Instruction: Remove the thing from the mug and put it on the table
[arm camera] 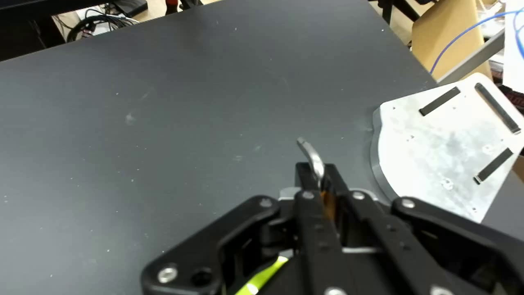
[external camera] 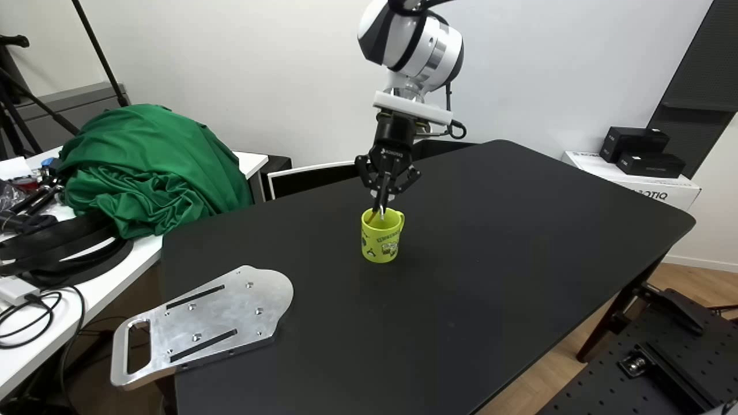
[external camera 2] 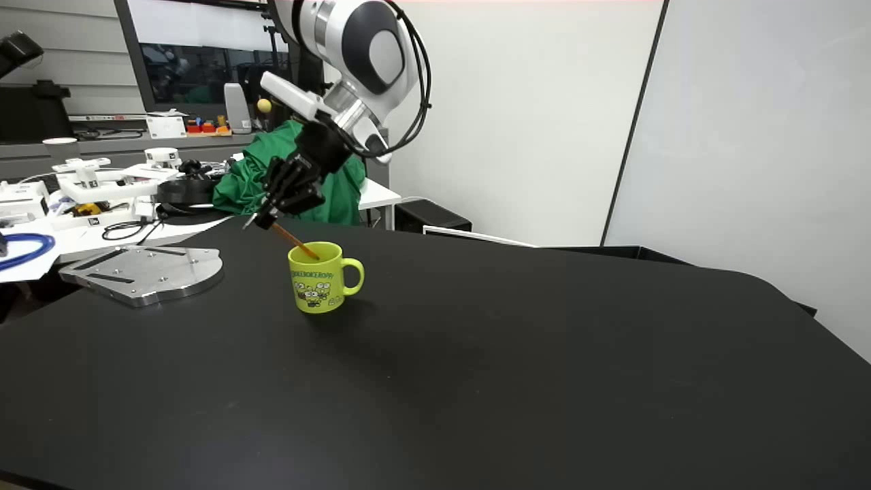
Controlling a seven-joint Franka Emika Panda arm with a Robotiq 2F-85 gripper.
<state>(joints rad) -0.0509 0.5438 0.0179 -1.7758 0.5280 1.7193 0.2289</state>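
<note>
The thing is a thin orange-brown stick (external camera 2: 294,241); it also shows in an exterior view (external camera: 372,217) and between the fingers in the wrist view (arm camera: 328,203). A curved silvery end pokes out past the fingertips and seems part of it. My gripper (external camera 2: 264,216) is shut on the stick, above and beside the mug's rim; it also shows in the wrist view (arm camera: 320,172). The stick slants, its lower end inside the mouth of the yellow-green mug (external camera: 380,245). The mug (external camera 2: 318,286) stands upright on the black table (external camera: 473,300). Only a sliver of mug (arm camera: 263,275) shows in the wrist view.
A silvery metal plate with slots (external camera: 225,314) lies at the table's edge, near the mug; it also shows in the wrist view (arm camera: 446,151). A white desk with clutter and a green cloth (external camera: 150,167) stand beside the table. White boxes (external camera: 651,184) stand beyond another edge.
</note>
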